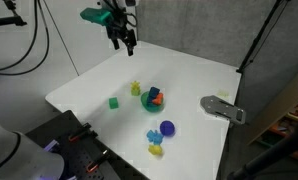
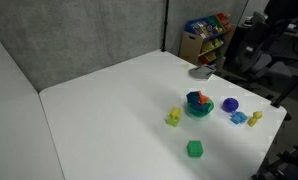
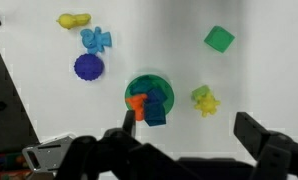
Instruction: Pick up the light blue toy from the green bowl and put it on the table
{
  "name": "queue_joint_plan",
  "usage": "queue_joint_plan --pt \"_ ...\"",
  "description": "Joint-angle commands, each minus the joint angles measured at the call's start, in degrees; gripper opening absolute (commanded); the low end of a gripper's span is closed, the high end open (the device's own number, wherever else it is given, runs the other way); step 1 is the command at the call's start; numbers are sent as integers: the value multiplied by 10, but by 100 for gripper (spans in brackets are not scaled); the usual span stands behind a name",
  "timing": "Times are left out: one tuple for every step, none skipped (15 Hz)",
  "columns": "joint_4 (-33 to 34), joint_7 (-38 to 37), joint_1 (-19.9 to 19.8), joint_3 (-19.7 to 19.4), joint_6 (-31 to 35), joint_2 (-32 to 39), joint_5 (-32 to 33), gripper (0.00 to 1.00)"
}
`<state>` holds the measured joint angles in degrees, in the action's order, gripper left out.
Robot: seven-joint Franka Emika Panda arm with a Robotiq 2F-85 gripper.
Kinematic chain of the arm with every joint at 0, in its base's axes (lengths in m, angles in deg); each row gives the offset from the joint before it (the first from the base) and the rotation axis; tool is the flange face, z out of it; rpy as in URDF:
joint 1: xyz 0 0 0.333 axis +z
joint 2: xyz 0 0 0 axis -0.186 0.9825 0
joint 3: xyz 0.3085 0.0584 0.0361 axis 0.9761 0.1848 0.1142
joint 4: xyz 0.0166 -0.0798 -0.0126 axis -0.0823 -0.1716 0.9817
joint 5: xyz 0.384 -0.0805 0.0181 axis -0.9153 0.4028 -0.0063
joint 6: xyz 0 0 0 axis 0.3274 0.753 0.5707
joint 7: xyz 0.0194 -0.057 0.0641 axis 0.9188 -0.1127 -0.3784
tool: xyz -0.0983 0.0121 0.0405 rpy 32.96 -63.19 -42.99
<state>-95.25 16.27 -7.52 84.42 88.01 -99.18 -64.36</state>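
The green bowl (image 1: pixel 152 97) (image 2: pixel 198 104) (image 3: pixel 149 92) stands on the white table (image 1: pixel 189 70) (image 2: pixel 109 110). It holds an orange-red toy (image 3: pixel 138 103) and a deeper blue block (image 3: pixel 156 113). A light blue toy (image 3: pixel 96 40) (image 1: pixel 153 135) (image 2: pixel 237 116) of irregular shape lies on the table outside the bowl, beside the blue-purple ball (image 3: pixel 88 67) (image 1: pixel 167 128). My gripper (image 1: pixel 125 42) (image 3: pixel 194 130) hangs high above the table, open and empty. In the wrist view the bowl lies near its left finger.
A small yellow toy (image 3: pixel 74 19) (image 1: pixel 155 149) lies past the light blue toy. A green cube (image 3: pixel 219 39) (image 1: pixel 114 102) and a yellow-green toy (image 3: pixel 203 99) (image 1: pixel 135 88) lie on the bowl's other side. A grey object (image 1: pixel 222 108) sits at the table edge.
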Motion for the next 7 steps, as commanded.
queue_joint_plan --pt "45 -4 -1 3 -62 -13 -18 100" --pt "50 -1 -1 2 -73 -13 -22 100" --pt "50 4 -1 3 -75 -10 -21 100" --pt "37 1 -2 4 -56 -15 -13 100" --pt "39 1 -2 4 -60 -15 -13 100" --pt "39 1 -2 4 -61 -14 -13 100" --pt "39 1 -2 4 -61 -13 -13 100"
